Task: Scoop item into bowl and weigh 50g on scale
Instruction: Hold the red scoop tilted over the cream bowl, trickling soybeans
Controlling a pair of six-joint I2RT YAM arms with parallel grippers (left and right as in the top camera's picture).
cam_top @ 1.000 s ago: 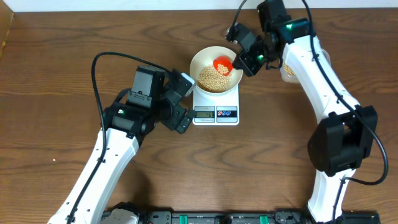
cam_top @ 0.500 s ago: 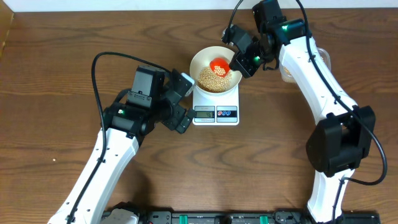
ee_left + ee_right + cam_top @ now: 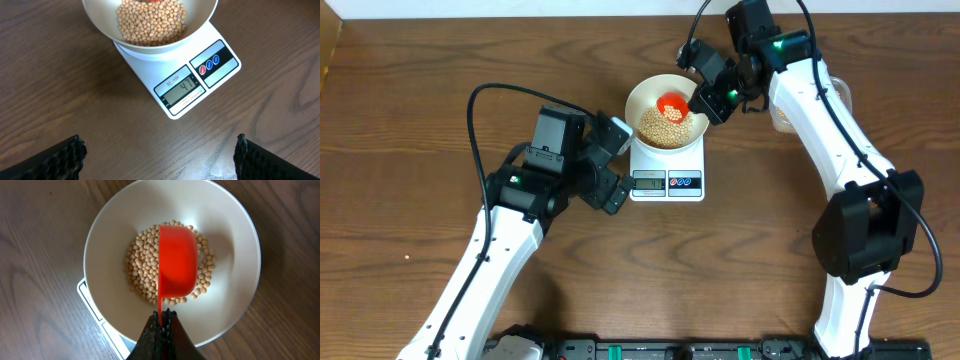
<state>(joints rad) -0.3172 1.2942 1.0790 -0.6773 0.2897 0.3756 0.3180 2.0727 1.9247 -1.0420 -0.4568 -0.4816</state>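
right gripper (image 3: 161, 316) clamped on red scoop (image 3: 176, 262) handle | scoop interior hidden, over beans (image 3: 142, 265) in bowl (image 3: 235, 230) | scale (image 3: 177, 75) partly covered | left gripper (image 3: 159, 159) wide, empty, fingers (image 3: 55, 160) frame-cropped

The table (image 3: 60, 100) is seen as matt, grained wood; the bowl (image 3: 235, 235) as smooth white; the scoop (image 3: 176, 260) as glossy red plastic; the beans (image 3: 150, 22) as matt.

Overhead looks down; both close wrist views share the bowl (image 3: 235, 255).
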